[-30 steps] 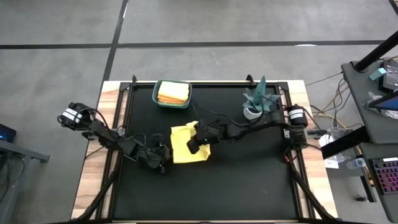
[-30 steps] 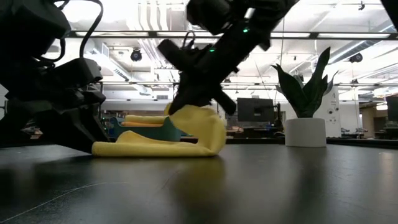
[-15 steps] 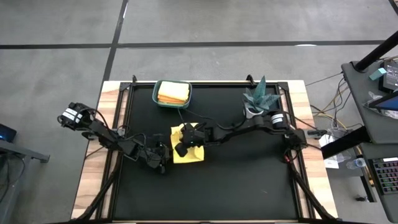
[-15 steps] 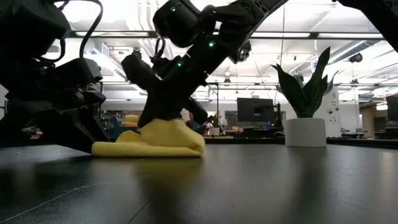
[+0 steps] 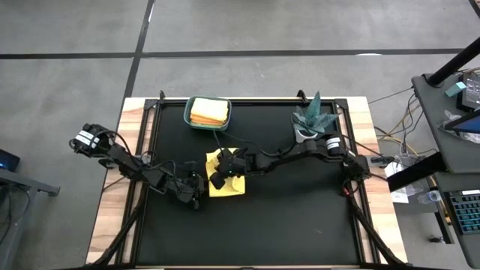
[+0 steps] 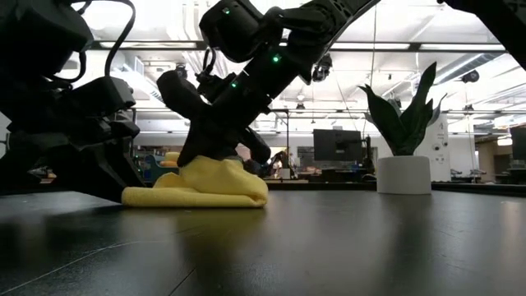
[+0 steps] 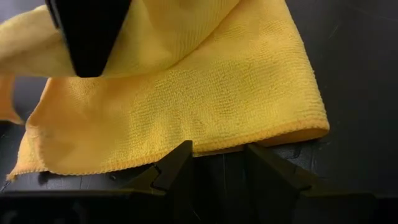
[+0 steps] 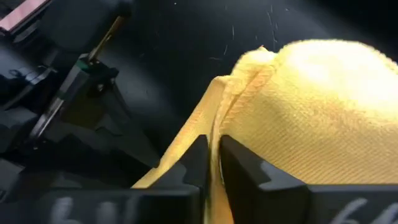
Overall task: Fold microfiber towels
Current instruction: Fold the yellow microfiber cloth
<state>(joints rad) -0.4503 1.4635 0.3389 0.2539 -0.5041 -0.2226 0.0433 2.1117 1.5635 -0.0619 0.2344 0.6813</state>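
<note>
A yellow microfiber towel (image 5: 233,184) lies folded over on the black table (image 5: 300,225), its lower layer flat and its upper layer humped (image 6: 215,182). My right gripper (image 5: 216,180) reaches across it from the table's right and is shut on its upper layer near the towel's left side. My left gripper (image 5: 196,193) stands open at the towel's near left edge (image 7: 249,140), with the hem just ahead of its fingertips. More towels, orange and yellow, lie stacked in the teal bin (image 5: 208,113). My right gripper pinches a thin fold of the towel's upper layer (image 8: 214,140) between its two fingers. The fingers slant down from the table's right. The held fold is low over the lower layer, and the cloth behind it bulges slack (image 8: 323,106). My left gripper's fingertips (image 7: 183,155) stand at the hem; I cannot tell whether they touch it.
The teal bin stands at the table's far edge, left of centre. A small potted plant (image 5: 311,121) stands at the far right, close to the right arm. The table's near half is bare black surface.
My right gripper has gone toward the table's left edge and down, carrying the towel's right side over the lower layer. The tall loop of cloth has sunk into a low hump, and the towel is now narrower. The lower layer has stayed in place.
</note>
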